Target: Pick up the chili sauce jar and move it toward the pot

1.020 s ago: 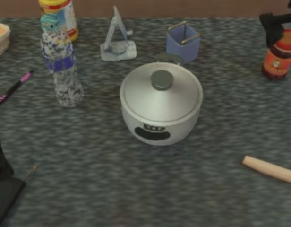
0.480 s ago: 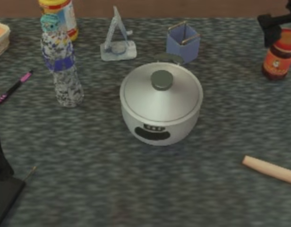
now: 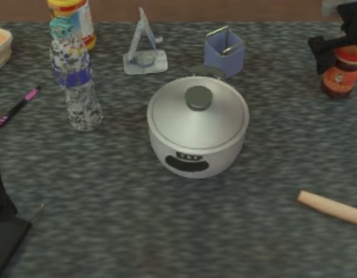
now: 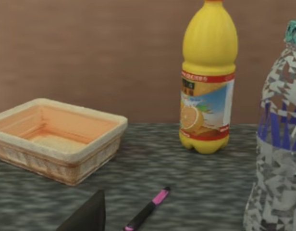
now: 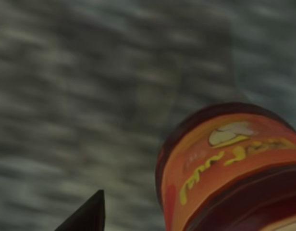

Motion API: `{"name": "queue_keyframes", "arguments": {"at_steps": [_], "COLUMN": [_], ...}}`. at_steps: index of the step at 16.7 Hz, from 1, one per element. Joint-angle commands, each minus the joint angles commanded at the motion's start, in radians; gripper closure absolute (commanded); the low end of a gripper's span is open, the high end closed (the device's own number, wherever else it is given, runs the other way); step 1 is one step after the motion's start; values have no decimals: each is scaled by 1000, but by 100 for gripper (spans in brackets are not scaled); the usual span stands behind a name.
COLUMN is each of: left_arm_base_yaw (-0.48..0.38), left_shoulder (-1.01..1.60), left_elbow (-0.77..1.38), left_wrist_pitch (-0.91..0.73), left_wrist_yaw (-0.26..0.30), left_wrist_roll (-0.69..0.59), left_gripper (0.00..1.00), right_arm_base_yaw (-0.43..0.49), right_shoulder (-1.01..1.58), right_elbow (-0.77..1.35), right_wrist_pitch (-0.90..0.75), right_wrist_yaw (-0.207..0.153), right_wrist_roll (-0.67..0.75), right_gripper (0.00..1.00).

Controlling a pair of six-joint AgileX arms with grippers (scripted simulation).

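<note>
Parking of the left arm (image 3: 0, 223) is seen at the near left edge of the desk (image 3: 109, 202), and it can be left idle. A pale stick (image 3: 332, 207) lies at the near right, well apart from everything else. The pot (image 3: 197, 124) sits in the middle of the desk, lid on, with its black mark turned to the near side.

Farther off, at the far right, the jar (image 3: 341, 75) stands upright on the desk, well apart from the pot. The right pincer (image 3: 336, 47) is placed at the jar's top, dark parts of it showing just to the left of the lid. Whether the pincer is released or clenched cannot be told from these views.

The step in hand is judged to be the grasp. The jar should be centred in the pincer before it is closed, and the hold is best taken on the body below the lid, where the wall looks straight. A firm, level closure is advised, since a small, smooth jar may be tipped or spun by a one-sided push. A straight lift should be made first, and the jar then carried left and nearer. It should be set down beside the pot and not knocked against it.

In the right wrist view the jar (image 5: 234, 159) is seen close up: dark red, with an orange-red label, yellow lettering and a small pale picture. From above, a red lid is shown.
</note>
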Motion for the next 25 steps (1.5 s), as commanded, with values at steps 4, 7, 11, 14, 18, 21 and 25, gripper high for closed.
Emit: {"name": "queue_keyframes", "arguments": {"at_steps": [4, 7, 11, 14, 18, 21, 25], "left_arm_base_yaw": [0, 0, 0, 0, 0, 0, 0], "left_shoulder": [0, 0, 0, 0, 0, 0, 0], "left_elbow": [0, 0, 0, 0, 0, 0, 0], "left_wrist_pitch": [0, 0, 0, 0, 0, 0, 0], "left_wrist_yaw": [0, 0, 0, 0, 0, 0, 0], "left_wrist_roll": [0, 0, 0, 0, 0, 0, 0], "left_gripper": [0, 0, 0, 0, 0, 0, 0], "right_arm_base_yaw": [0, 0, 0, 0, 0, 0, -4], "right_shoulder": [0, 0, 0, 0, 0, 0, 0], "right_elbow": [0, 0, 0, 0, 0, 0, 0], "right_wrist_pitch": [0, 0, 0, 0, 0, 0, 0], "right_wrist_yaw": [0, 0, 0, 0, 0, 0, 0], "right_wrist_roll": [0, 0, 0, 0, 0, 0, 2], "right_gripper": [8, 30, 60, 83, 100, 100, 100]}}
